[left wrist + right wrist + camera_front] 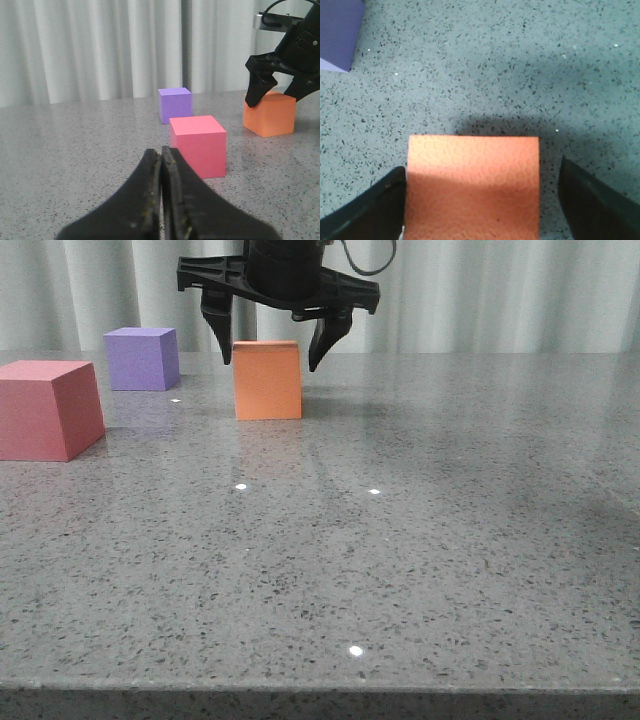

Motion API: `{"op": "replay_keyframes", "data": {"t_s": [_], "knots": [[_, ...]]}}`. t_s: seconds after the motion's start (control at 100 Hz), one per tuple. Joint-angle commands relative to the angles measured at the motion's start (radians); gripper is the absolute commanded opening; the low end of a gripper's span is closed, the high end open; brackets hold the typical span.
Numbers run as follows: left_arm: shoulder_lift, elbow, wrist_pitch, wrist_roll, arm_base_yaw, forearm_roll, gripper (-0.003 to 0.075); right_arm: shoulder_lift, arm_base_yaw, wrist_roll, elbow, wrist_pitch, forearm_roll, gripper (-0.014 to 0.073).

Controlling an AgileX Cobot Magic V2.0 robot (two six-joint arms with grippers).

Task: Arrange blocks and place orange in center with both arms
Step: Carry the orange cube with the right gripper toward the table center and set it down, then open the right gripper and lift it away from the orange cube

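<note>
- Right now the right gripper [272, 352] hangs over the orange cube [268, 380], jaws spread wide, one finger on each side of the cube's top edge
- right wrist view: orange cube [473, 187] sits between the two dark fingers [367, 210]; one finger looks almost at the cube's side, the other clearly apart — contact hard to call from this angle, probably not touching
- orange cube rests flat on the grey speckled table [420, 560], toward the far side, roughly mid-left in the front view
- purple cube [142, 358] stands further back and to the left of the orange cube, well apart from it; a corner of it shows in the right wrist view [337, 32]
- red-pink cube [45, 408] sits at the far left edge of the front view, nearer the camera than the purple cube, partly cropped
- left gripper [161, 200] seen only in its wrist view, fingers pressed together with nothing between them, well above the table
- left wrist view: red-pink cube [199, 145] just ahead of the fingertips, purple cube [175, 104] behind it, orange cube [269, 114] off to the side under the right gripper [275, 92]
- pale pleated curtain [500, 295] behind the table
- all three cubes upright, none touching another
</note>
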Motion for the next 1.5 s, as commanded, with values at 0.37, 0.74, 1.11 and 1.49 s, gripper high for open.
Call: {"op": "replay_keyframes", "data": {"t_s": [0.37, 0.74, 1.11, 1.49], "knots": [[-0.037, 0.043, -0.073, -0.005, 0.003, -0.006, -0.0020, -0.172, -0.022, -0.135, -0.037, 0.040, -0.045, 0.0612], [-0.037, 0.043, -0.073, -0.005, 0.003, -0.006, -0.0020, -0.335, -0.169, -0.379, 0.004, 0.127, -0.062, 0.0612], [-0.037, 0.043, -0.073, -0.005, 0.003, -0.006, -0.0020, -0.660, -0.372, -0.379, 0.442, -0.006, -0.091, 0.0612], [-0.037, 0.043, -0.073, -0.005, 0.003, -0.006, -0.0020, -1.101, -0.515, -0.377, 1.079, -0.341, -0.091, 0.0612]]}}
